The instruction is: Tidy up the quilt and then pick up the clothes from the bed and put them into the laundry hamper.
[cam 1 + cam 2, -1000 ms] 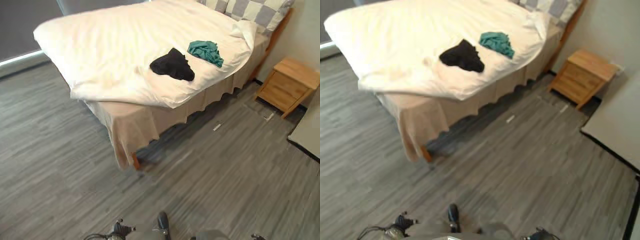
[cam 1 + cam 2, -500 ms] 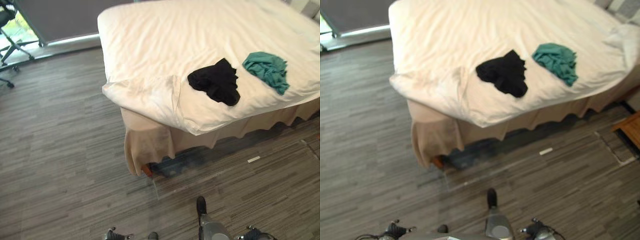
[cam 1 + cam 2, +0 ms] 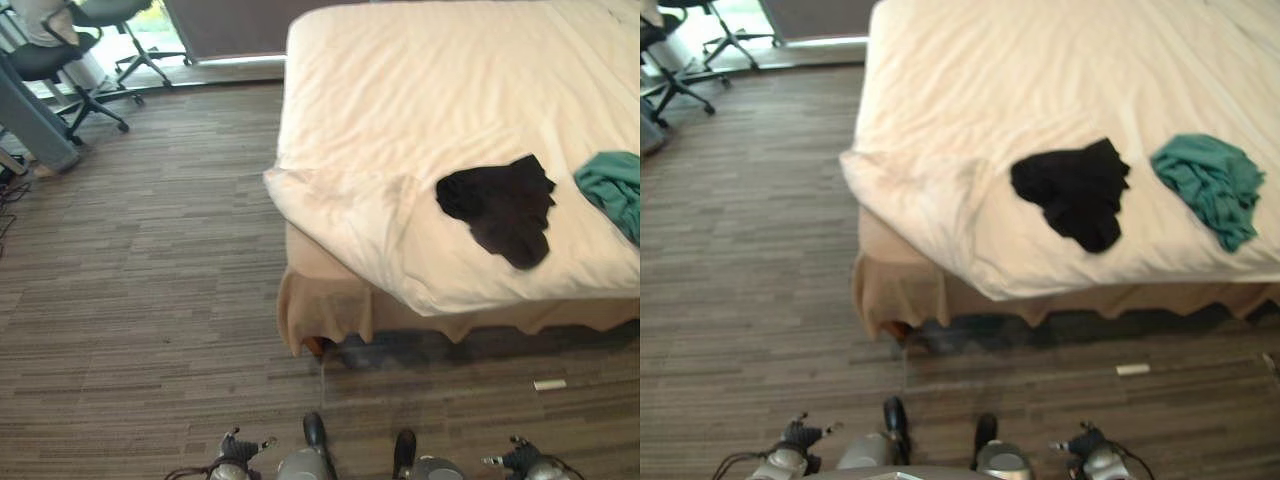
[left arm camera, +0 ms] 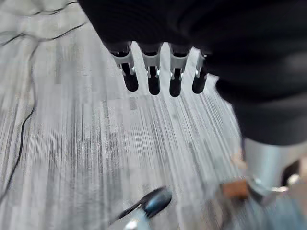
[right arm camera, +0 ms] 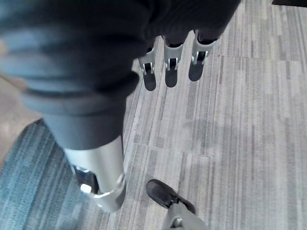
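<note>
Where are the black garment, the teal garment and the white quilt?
Black crumpled garment [image 3: 1075,193], right eye view, its middle.
Teal crumpled garment [image 3: 1210,182], right eye view, its middle.
White quilt [image 3: 1040,80], right eye view, bare top surface.

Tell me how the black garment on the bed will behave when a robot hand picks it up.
The black garment lies crumpled in soft folds on the quilt, so it is probably floppy and will drape and hang from wherever it is pinched. It looks thin, so likely light. Lying loose and apart from the teal garment, it should lift without dragging that along.
</note>
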